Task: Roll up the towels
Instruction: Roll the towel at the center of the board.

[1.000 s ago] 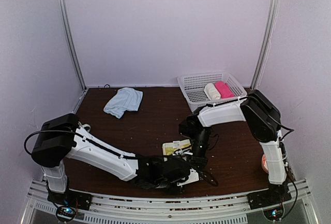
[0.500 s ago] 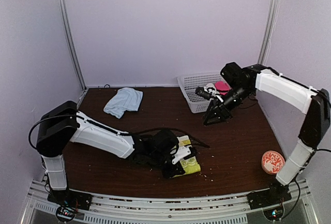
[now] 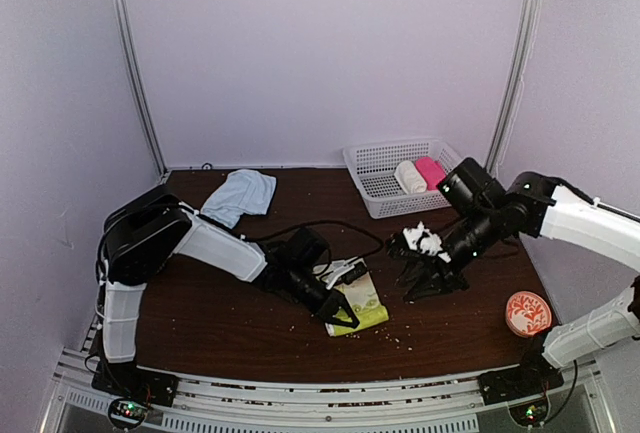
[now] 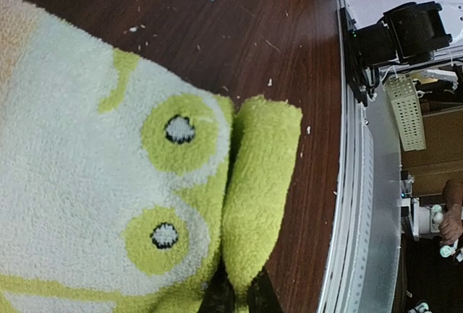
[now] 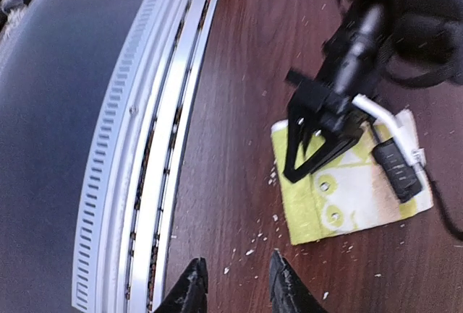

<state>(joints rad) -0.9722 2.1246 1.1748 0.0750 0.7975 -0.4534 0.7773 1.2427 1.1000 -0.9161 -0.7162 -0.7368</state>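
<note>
left gripper (image 3: 347, 318): jaws pressed together, pinching a green fold on the edge of the yellow-green patterned towel (image 3: 368, 301). in the left wrist view the fold runs down between the two dark fingertips (image 4: 217, 300).

the patterned towel lies folded flat near the near edge of the tabletop (image 3: 220, 293), about midway along it. it is not rolled. white face with green rings and dark dots is up, and a plain green fold lies along one side.

right gripper (image 5: 235, 288): fingers apart with a clear gap and nothing between them. it hangs above bare tabletop to the right of the patterned towel, apart from it. its wrist camera looks toward the near-edge rail (image 5: 145, 183) and the left gripper.

pale blue towel (image 3: 238, 196): loosely crumpled, unrolled, near the far edge and left of the middle, well apart from both grippers.

white mesh basket (image 3: 375, 188): far right corner of the tabletop. inside it, a cream roll (image 3: 409, 176) and a pink roll (image 3: 433, 172) lie side by side, touching.

red and white patterned disc (image 3: 527, 313): near the near right corner.

white specks (image 5: 271, 219) are scattered on the tabletop around the patterned towel.
</note>
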